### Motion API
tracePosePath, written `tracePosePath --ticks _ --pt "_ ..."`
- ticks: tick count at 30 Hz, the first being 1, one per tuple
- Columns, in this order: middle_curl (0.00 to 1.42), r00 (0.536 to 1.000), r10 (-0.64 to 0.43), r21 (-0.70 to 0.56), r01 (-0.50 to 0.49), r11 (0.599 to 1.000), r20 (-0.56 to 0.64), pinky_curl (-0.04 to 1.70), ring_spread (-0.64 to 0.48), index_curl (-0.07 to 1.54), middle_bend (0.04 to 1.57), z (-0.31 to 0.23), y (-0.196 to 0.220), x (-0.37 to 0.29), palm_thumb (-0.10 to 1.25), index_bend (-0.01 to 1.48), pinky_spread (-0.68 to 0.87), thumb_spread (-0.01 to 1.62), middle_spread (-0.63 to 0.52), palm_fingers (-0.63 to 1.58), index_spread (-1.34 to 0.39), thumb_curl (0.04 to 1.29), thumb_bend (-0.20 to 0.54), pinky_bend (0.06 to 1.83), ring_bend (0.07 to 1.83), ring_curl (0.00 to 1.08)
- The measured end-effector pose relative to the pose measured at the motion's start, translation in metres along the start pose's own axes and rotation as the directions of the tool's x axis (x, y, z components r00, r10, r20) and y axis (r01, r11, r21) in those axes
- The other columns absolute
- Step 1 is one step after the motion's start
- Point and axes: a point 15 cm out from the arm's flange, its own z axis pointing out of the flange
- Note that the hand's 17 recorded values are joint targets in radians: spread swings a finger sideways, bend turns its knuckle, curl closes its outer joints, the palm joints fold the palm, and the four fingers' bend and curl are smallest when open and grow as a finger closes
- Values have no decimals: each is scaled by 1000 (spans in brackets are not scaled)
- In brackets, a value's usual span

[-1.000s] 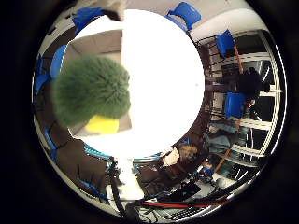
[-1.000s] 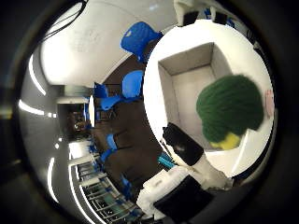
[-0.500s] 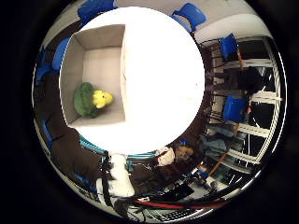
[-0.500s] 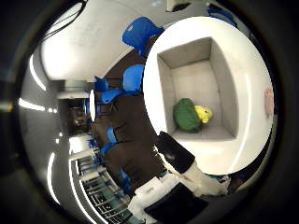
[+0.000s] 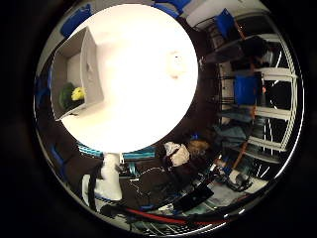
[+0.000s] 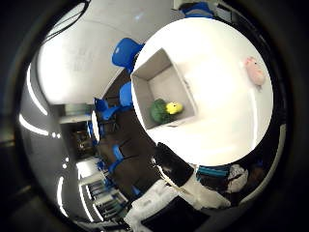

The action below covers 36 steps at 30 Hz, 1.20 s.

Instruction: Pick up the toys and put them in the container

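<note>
A green plush toy with a yellow part [image 6: 164,109] lies inside the open grey box container [image 6: 147,85] on the round white table [image 6: 222,116]. The little finger side palm view shows the toy [image 5: 71,95] in the container [image 5: 87,59] too. A small pink toy [image 6: 254,68] lies on the table away from the container; in the little finger side palm view it shows as a pale toy [image 5: 175,67]. My right hand [image 6: 182,174] is high above the table. Its fingers stay at the view's edge and hold nothing.
Blue chairs [image 6: 126,50] stand around the table on a dark floor. A whiteboard wall [image 6: 87,48] is behind them. More blue chairs [image 5: 244,91] and window frames show on the far side.
The green toy left my hand and now lies in the container. The hand has risen well above the table, so table and container look smaller, and the pink toy has come into view.
</note>
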Motion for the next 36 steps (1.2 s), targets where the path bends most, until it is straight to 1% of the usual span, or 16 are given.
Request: tracePosePath --ticks 4,8,14,17,23,27,36 --pt "277 998 68 -8 -68 998 -1 330 284 300 181 6 10 40 509 172 517 1184 176 50 -386 271 -18 552 263 261" --pt "276 989 147 -49 -146 988 13 323 285 299 180 38 5 87 509 171 515 1184 177 51 -385 271 -18 561 265 262" --pt "279 976 215 -78 -214 974 7 313 284 297 183 80 -7 140 509 171 513 1184 177 53 -385 272 -18 566 262 264" --pt "281 972 234 -62 -234 970 -1 308 284 297 185 94 -18 160 514 171 513 1183 176 57 -385 271 -17 565 263 264" --pt "282 964 265 -30 -265 964 -16 301 286 298 181 104 -38 192 522 172 511 1176 176 64 -378 273 -18 564 265 265" --pt "285 961 274 39 -272 961 -46 297 288 298 186 115 -59 215 519 171 516 1174 177 73 -376 275 -19 565 264 263" --pt "289 952 301 110 -293 950 -62 290 287 296 185 158 -93 250 520 169 519 1167 177 83 -374 284 -19 568 271 262"
